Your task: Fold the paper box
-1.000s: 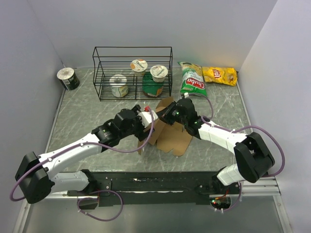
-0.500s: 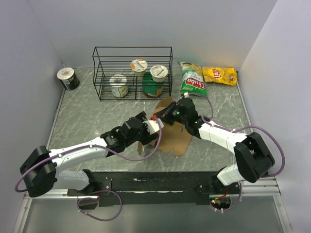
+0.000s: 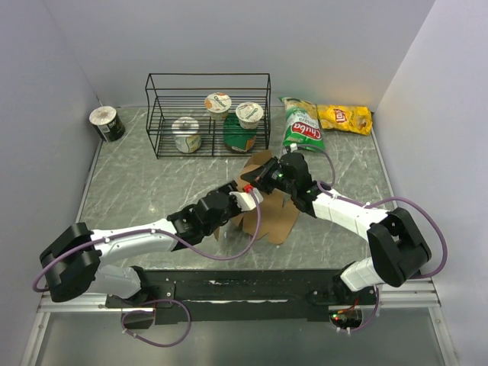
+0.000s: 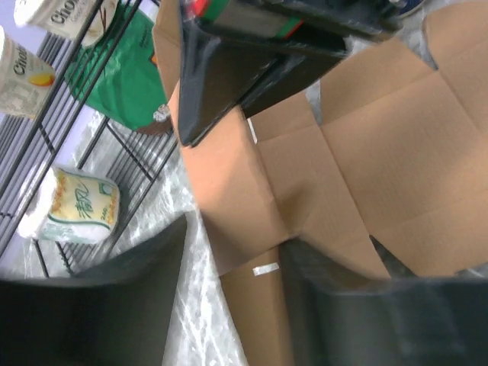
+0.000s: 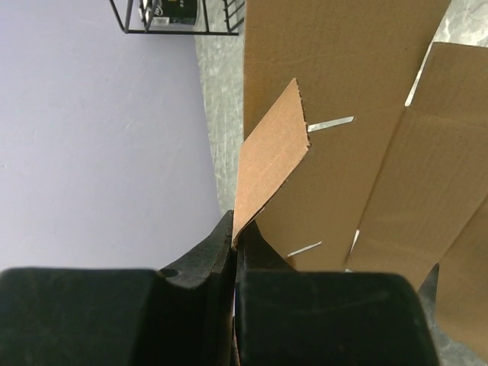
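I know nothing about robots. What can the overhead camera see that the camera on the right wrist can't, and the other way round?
Only the overhead view shows the left gripper at the paper box, two chip bags and a dark can in the far left corner. Only the right wrist view shows, close up, the right gripper pinched shut on the corner of a flap, and the thin slits cut in the sheet. Both show the brown cardboard, part of the wire rack and the marbled table.
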Controlling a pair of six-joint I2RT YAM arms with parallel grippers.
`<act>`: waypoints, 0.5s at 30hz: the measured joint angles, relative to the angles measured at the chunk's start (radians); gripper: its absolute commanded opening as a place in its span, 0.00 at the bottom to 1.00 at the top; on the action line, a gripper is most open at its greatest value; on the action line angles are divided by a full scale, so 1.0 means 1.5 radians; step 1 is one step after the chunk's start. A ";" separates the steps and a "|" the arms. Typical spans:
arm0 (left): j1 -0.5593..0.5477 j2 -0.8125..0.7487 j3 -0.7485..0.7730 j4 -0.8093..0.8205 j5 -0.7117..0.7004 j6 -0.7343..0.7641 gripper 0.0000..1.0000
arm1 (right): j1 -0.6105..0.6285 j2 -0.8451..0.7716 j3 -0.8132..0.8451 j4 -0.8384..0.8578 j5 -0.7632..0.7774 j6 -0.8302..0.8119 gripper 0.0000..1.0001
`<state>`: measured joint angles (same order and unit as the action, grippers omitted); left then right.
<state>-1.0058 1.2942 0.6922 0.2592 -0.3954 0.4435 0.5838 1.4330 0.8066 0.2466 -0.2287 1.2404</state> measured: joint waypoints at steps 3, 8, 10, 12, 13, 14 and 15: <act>-0.011 0.013 0.000 0.018 -0.014 0.020 0.26 | -0.001 0.000 0.000 0.002 0.002 0.000 0.00; -0.021 0.031 0.000 0.048 -0.045 0.060 0.20 | -0.005 0.004 0.000 -0.002 0.008 0.000 0.00; -0.022 0.034 -0.001 0.051 -0.050 0.066 0.22 | -0.006 0.004 0.000 -0.004 0.008 0.000 0.00; -0.023 0.034 -0.001 0.052 -0.050 0.070 0.22 | -0.006 0.004 0.000 -0.005 0.009 0.000 0.00; -0.023 0.034 -0.001 0.052 -0.051 0.071 0.25 | -0.006 0.004 0.000 -0.005 0.010 0.000 0.00; -0.023 0.034 -0.001 0.052 -0.051 0.070 0.43 | -0.006 0.004 0.000 -0.005 0.011 0.001 0.00; -0.023 0.034 -0.001 0.052 -0.051 0.070 0.62 | -0.006 0.004 0.000 -0.005 0.012 0.001 0.00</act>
<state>-1.0401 1.3457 0.6914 0.3370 -0.4721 0.5484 0.5755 1.4395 0.8066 0.2386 -0.2104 1.2423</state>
